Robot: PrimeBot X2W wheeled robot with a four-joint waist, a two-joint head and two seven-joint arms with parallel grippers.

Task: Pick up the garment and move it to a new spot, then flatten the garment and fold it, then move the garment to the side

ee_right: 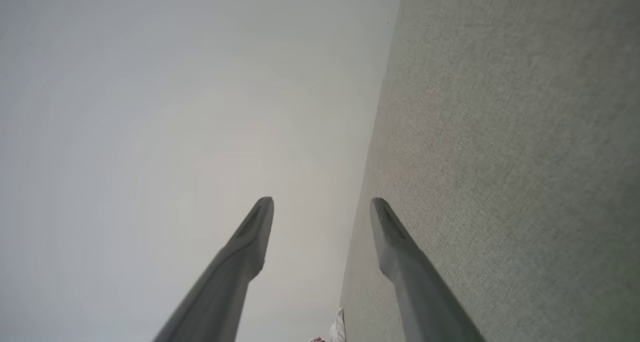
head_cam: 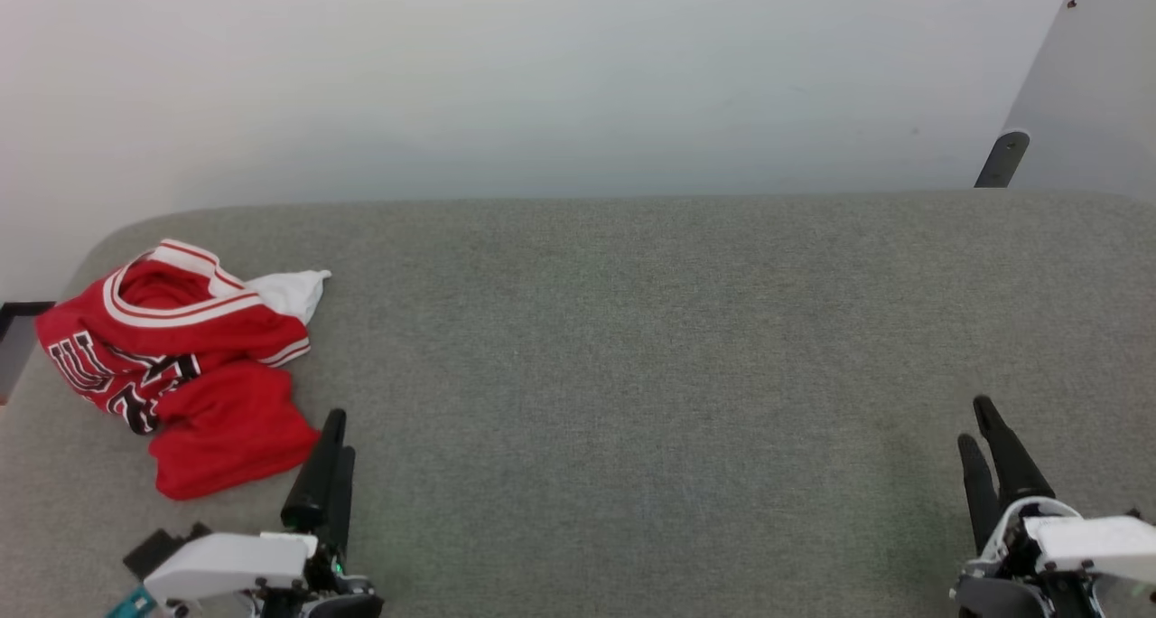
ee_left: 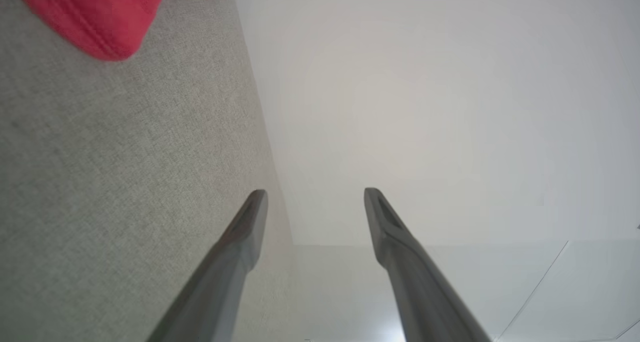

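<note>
The garment (head_cam: pixel 181 365), a red jersey with white-and-red striped trim, black lettering and a white sleeve, lies crumpled at the far left of the grey surface (head_cam: pixel 632 347). Its red hem (ee_left: pixel 95 17) fills the top left corner of the left wrist view. My left gripper (head_cam: pixel 339 430) hovers just right of the garment's lower edge, open and holding nothing, fingers apart (ee_left: pixel 316 194). My right gripper (head_cam: pixel 977 421) is at the lower right, far from the garment, also open and holding nothing (ee_right: pixel 322 202). A sliver of the garment (ee_right: pixel 337 329) peeks at the bottom of the right wrist view.
The grey fabric surface spans the whole width, ending at a white wall (head_cam: pixel 578 76) behind. A dark leg (head_cam: pixel 1001 159) of a pale panel stands at the back right. A dark gap (head_cam: pixel 13 329) shows beyond the surface's left edge.
</note>
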